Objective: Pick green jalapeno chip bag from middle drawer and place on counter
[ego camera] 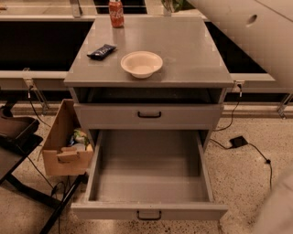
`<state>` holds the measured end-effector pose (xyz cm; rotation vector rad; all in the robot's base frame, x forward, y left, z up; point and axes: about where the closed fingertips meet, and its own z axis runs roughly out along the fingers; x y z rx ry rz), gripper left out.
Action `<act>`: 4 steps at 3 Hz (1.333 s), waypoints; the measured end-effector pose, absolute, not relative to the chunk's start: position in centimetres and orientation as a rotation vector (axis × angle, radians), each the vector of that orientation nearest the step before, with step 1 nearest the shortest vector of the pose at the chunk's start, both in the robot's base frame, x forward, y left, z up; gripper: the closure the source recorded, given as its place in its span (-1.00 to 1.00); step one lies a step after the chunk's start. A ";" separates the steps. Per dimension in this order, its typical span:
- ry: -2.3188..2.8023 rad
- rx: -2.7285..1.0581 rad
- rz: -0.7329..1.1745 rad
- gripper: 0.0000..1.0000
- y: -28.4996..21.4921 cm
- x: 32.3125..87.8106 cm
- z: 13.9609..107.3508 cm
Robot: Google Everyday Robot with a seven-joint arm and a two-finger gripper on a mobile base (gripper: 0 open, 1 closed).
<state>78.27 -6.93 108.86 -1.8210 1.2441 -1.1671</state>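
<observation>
The green jalapeno chip bag shows only as a small green patch at the top edge, above the far edge of the counter. My gripper is right beside it, mostly cut off by the top of the view, and holds the bag in the air. My white arm fills the upper right. The middle drawer is pulled fully out at the bottom of the cabinet, and its inside is bare.
On the counter are a white bowl, a dark snack wrapper and a red soda can. The upper drawer is closed. A cardboard box stands left of the cabinet, a black stand further left, and a power adapter lies on the floor to the right.
</observation>
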 end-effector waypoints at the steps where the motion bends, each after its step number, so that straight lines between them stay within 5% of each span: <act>1: 1.159 -1.865 -1.043 1.00 -4.2 83.1 106.2; 3: 1.050 -2.045 -0.733 0.97 3.2 90.4 95.2; 4: 1.050 -2.010 -0.747 0.49 2.9 90.6 96.7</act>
